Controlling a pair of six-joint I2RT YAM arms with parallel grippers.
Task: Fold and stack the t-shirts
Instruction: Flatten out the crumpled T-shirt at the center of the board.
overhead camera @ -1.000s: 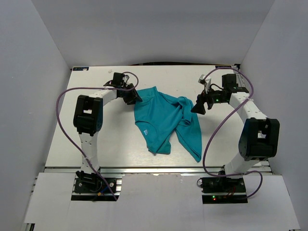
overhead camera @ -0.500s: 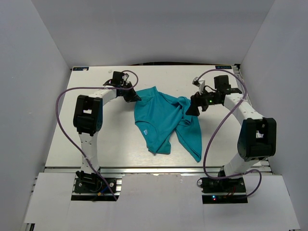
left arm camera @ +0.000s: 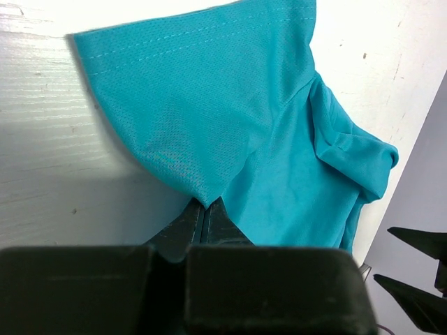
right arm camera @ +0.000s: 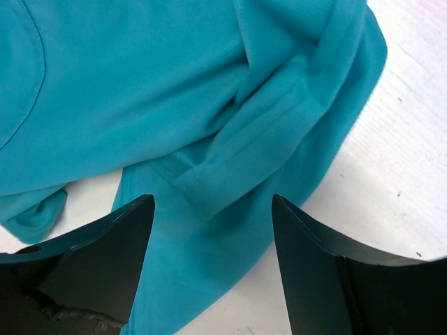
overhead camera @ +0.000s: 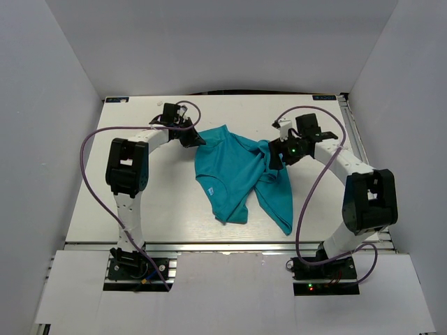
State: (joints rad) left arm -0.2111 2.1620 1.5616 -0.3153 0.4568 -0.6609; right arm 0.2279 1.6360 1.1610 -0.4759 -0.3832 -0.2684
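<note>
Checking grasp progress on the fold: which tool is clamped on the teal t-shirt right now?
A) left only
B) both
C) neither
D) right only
A: the left tool is shut on a sleeve edge of the t-shirt, while the right tool stands open over the bunched fabric.

No lettering, number or brand can be read anywhere; a small pale tag (overhead camera: 209, 189) on the teal t-shirt (overhead camera: 234, 174) is too tiny to make out

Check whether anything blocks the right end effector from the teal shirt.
Nothing visible does. The right end effector, fingers open, is poised directly over the bunched lower part of the plain teal soft-fabric t-shirt, with only white table beside it.
</note>
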